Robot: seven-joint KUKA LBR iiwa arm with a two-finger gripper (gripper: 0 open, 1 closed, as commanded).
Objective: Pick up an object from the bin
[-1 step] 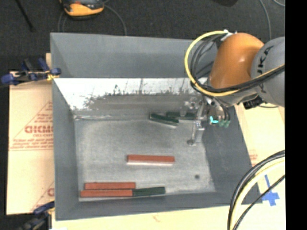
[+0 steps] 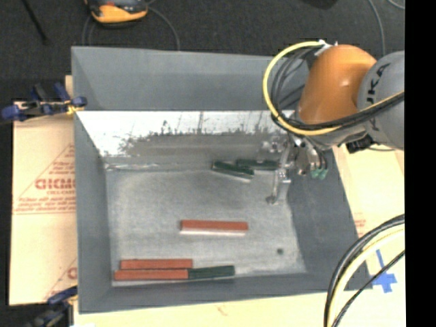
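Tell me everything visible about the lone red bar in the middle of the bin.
The red bar is a long, slim, straight-edged stick, brick red on top with a pale strip along its near side; its material is unclear. It lies flat on the bin floor, lengthwise left to right, about mid-floor. Nothing touches it but the floor.

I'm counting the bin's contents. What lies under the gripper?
A dark green bar lies on the bin floor, its right end running in by the gripper. The floor beneath the arm's orange cover is hidden.
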